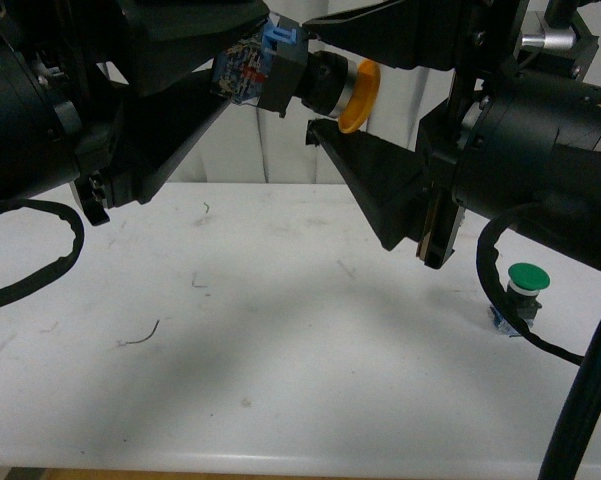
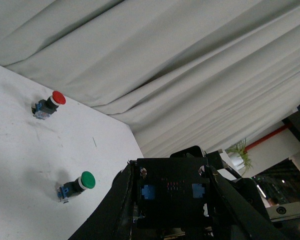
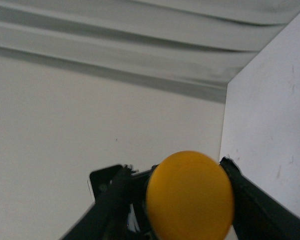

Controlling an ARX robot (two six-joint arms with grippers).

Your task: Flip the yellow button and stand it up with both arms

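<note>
The yellow button [image 1: 305, 80] hangs sideways in the air above the middle of the table's [image 1: 280, 340] far edge, so standing it upright on the table looks yet to be done. The left gripper [image 1: 242, 68] clamps its boxy blue-grey contact block. The right gripper [image 1: 330, 88] brackets the black collar beside the smooth domed cap, but whether it grips cannot be told.
</note>
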